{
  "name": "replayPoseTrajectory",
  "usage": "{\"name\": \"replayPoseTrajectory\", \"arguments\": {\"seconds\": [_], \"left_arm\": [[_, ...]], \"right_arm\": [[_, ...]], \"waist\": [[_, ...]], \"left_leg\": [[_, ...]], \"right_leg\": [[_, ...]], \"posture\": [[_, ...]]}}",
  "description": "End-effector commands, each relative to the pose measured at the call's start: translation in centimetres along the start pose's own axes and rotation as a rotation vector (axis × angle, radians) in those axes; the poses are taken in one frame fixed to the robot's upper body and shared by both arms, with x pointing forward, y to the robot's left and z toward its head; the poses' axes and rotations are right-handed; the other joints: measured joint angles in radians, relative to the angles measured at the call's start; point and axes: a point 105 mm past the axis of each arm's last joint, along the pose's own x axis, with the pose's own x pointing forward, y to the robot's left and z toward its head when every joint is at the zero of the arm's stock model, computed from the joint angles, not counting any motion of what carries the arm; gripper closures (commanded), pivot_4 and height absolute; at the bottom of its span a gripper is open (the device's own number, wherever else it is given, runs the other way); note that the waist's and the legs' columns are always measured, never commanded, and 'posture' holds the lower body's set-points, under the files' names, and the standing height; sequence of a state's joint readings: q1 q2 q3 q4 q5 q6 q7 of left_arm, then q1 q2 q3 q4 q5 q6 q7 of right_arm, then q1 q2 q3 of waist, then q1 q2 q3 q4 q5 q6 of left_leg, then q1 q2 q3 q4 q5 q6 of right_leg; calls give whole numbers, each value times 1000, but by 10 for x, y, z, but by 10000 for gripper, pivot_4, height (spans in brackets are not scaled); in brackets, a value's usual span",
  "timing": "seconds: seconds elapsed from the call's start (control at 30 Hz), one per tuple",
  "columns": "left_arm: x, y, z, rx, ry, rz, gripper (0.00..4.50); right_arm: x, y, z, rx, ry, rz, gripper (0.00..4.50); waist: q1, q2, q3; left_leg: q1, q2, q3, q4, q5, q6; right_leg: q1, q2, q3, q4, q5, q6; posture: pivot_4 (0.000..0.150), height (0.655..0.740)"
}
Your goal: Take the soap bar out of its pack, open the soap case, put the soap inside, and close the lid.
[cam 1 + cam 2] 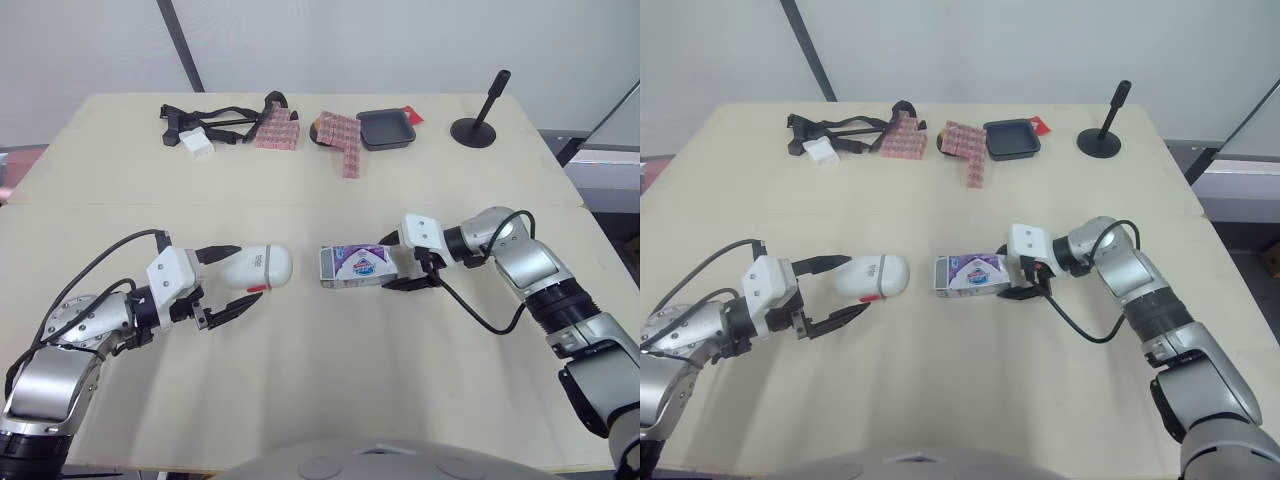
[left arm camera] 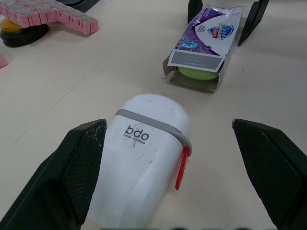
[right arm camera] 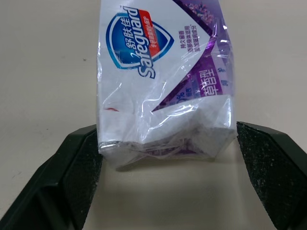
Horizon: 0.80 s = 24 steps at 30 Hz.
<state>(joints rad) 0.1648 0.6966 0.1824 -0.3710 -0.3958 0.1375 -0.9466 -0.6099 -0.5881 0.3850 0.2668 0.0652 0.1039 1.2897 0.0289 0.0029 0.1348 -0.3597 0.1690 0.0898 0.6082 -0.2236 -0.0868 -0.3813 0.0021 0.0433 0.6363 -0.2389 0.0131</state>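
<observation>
Left pincer (image 1: 250, 272) gapes wide around the white soap case (image 1: 272, 264) on the desk (image 1: 300, 390), gripping nothing.
Right pincer (image 3: 165, 132), also open, brackets the closed end of the soap pack (image 1: 352, 266), which lies near the case with its open end facing it and the green soap bar (image 2: 199, 73) peeking out. Light and crinkly, the pack would likely crumple, so pinching its sealed end seems best; the smooth, rounded case may slip unless held across its sides.
</observation>
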Motion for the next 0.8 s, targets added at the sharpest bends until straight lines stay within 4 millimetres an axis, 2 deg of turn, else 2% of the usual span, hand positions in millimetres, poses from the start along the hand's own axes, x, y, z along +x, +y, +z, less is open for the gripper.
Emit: {"name": "replayPoseTrajectory", "arguments": {"seconds": [0.03, 0.43, 0.63, 0.8], "left_arm": [[0, -2, 2, 32, -8, -2, 0], [-1, -1, 1, 46, 5, -9, 0], [-3, 1, 3, 51, 3, -8, 0], [-3, 1, 1, 50, 10, -14, 0]], "right_arm": [[-5, -9, 11, -44, -22, -34, 15200], [-10, -7, 11, -81, -5, -62, 15200], [-35, -4, 35, -81, 15, -106, 15200], [-45, -2, 47, -104, 49, -131, 15200]], "waist": [[0, 0, 0], [0, 0, 0], [7, 0, 0], [11, 0, 0]], "left_leg": [[0, 0, 0, 0, 0, 0], [0, 0, 0, 0, 0, 0], [-1, 0, 0, 0, 0, 0], [0, 1, 1, 0, 0, 0]], "right_leg": [[0, 0, 0, 0, 0, 0], [0, 0, 0, 0, 0, 0], [-1, 0, 0, 0, 0, 0], [-1, 0, 0, 0, 0, 0]], "posture": [[1500, 7400], [1500, 7400], [1500, 7400], [1500, 7400]]}}
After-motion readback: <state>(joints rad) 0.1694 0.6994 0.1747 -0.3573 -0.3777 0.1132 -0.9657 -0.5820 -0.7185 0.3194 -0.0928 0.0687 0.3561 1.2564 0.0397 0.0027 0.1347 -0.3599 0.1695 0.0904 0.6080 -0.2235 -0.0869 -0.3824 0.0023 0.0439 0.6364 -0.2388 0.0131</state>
